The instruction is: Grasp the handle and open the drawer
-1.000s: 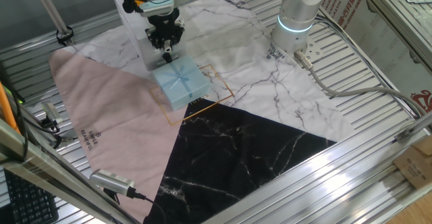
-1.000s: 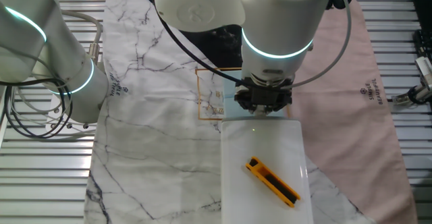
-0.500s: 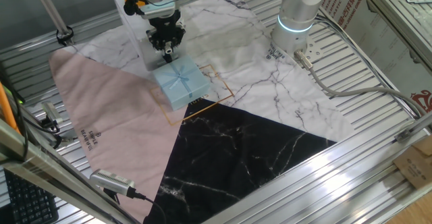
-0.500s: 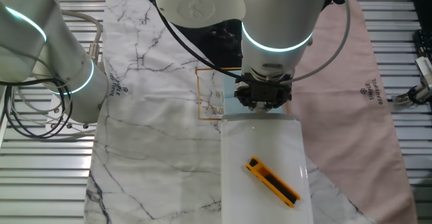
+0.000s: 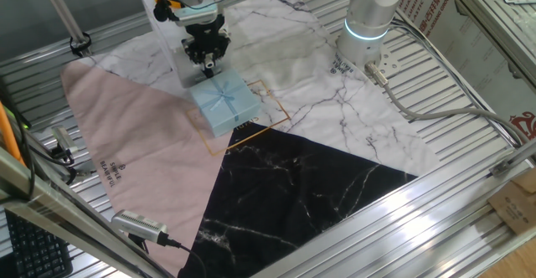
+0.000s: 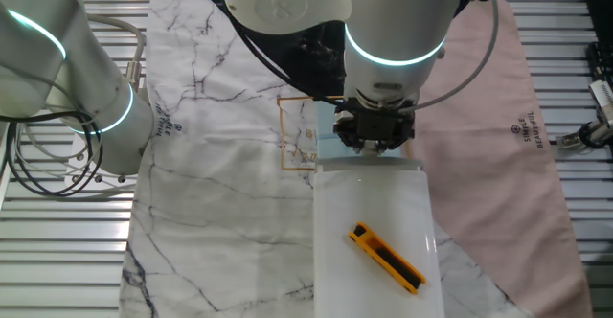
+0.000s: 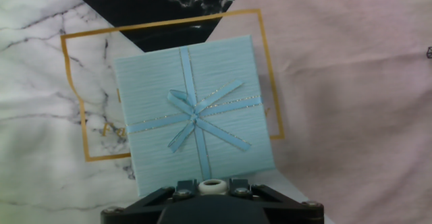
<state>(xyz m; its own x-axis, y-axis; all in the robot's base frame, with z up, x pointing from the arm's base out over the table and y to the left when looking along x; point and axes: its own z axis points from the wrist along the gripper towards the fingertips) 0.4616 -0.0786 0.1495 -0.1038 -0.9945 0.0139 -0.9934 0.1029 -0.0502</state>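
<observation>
The drawer point(image 5: 224, 102) is in the tall white box on the cloth; a small light-blue gift box fills the middle of the hand view point(image 7: 223, 69). The handle point(image 7: 194, 117) is a pale round knob between my fingers, on the drawer's front, faint in the fixed view point(image 5: 223, 95). My gripper point(image 5: 206, 59) hangs above the gift box's far edge, beside the taller white box, gripping the drawer's knob. It is mostly closed and it holds the knob; the fingertips show at the bottom of the hand view. In the other fixed view my gripper point(image 6: 374, 146) hides most of the gift box.
The drawer's white translucent box point(image 5: 167, 35) stands right behind the gift box, with an orange-and-black tool point(image 6: 386, 257) on its lid. A second arm's base point(image 5: 367, 27) stands at the back right. Pink, marble and black cloths cover the table.
My gripper has shifted slightly, staying level over the gift box's far edge. The drawer has slid out a little.
</observation>
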